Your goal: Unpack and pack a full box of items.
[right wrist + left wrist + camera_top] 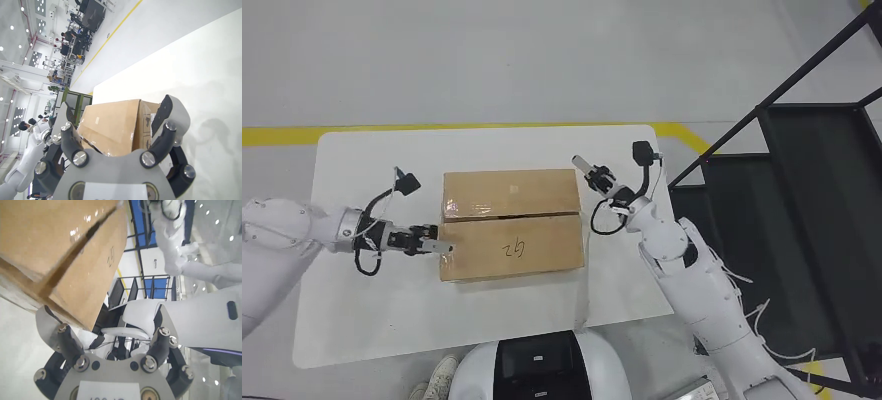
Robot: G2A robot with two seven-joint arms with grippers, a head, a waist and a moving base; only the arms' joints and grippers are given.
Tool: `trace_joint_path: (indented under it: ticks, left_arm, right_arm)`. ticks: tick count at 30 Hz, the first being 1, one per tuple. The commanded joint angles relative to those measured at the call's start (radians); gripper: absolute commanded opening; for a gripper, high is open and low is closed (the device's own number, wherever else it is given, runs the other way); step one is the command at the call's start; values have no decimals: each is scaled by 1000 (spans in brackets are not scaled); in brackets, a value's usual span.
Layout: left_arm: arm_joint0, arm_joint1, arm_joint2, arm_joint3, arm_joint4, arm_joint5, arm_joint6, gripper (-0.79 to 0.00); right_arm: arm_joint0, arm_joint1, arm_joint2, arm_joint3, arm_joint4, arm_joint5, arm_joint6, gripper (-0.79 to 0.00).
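From the top view, the cardboard box [510, 235] sits in the middle of the white table [362, 320], its two top flaps closed and meeting in a seam that runs from 9 o'clock to 3 o'clock across the lid. Handwritten marks are on the nearer flap. The left gripper [438, 243] is at the box's 8 o'clock corner, level with the lid's edge and right against it; whether it touches cannot be told from above. The right gripper [582, 166] is at about 2 o'clock from the box, just beside the far corner and pointing away from the robot. Black metal steps [802, 200] stand off the table at 3 o'clock, and a yellow floor line [282, 135] runs past its 12 o'clock edge.

In the left wrist view, the left gripper's fingers [166, 323] are spread wide. A corner of the box overlaps one fingertip, and the other finger is well apart from the cardboard. The seam between the flaps shows as a dark slit.

In the right wrist view, the right gripper's fingers [177, 111] are also spread wide and pinch nothing. The box lies just beyond them on the table, one end face and the closed lid facing the camera.
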Motion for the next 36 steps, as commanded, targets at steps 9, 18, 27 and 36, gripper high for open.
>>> trace_joint_path:
  ticks: [9,18,27,36]
  left_arm:
    - [75,18,-94,43,-138,-124,125,0]
    - [101,-11,-92,81,-22,-140,270,0]
    - [110,-33,-102,96,7,-136,289,0]
    - [107,-51,-122,109,7,-130,259,0]
  right_arm:
    - [-194,48,150,-206,147,-98,464,0]
    - [-206,59,129,-222,95,-171,514,0]
    - [-119,50,87,-61,52,-255,356,0]
    - [-89,47,46,-6,87,-257,362,0]
